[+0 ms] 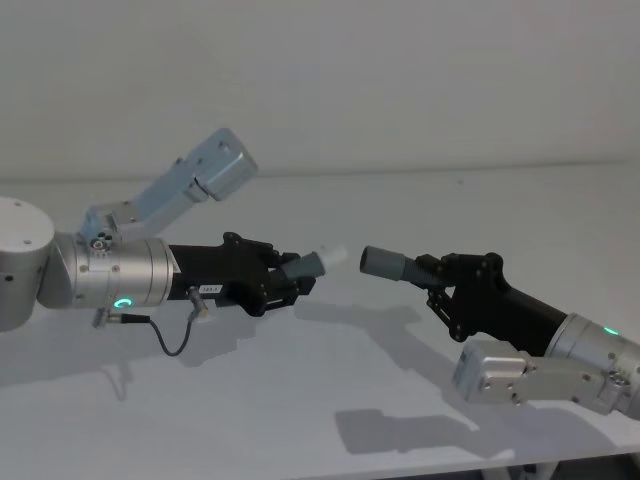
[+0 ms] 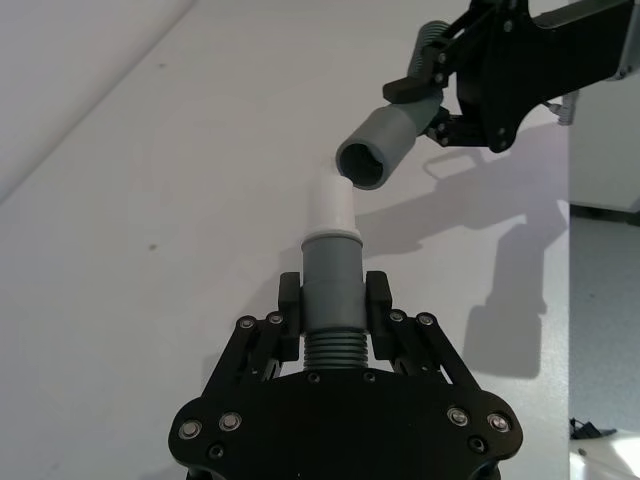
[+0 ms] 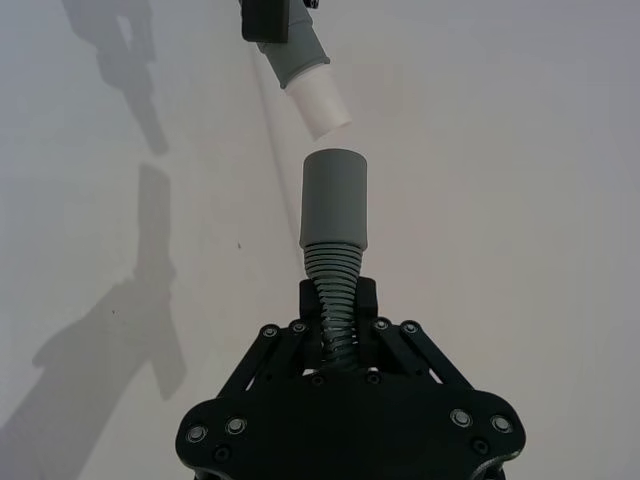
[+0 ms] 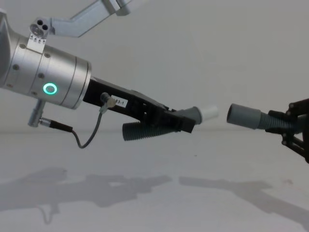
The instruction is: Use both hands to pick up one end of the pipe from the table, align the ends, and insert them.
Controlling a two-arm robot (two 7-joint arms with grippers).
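the left claw (image 1: 290,278) is clamped on one hose piece (image 4: 145,129) at its cuff, with the white tip (image 1: 333,256) sticking out past the fingertips. the right claw (image 1: 440,282) grips the ribbed body of the other hose piece (image 3: 333,262), grey socket (image 1: 383,263) out in front. tip and socket face each other between the claws, close but apart, both held above the table (image 1: 300,400).

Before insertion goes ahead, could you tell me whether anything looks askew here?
Yes: the dark grey ribbed hose piece in the left gripper points its narrow white tube tip off-axis from the wide grey socket cuff of the other hose piece in the right gripper. A gap separates the two ends.
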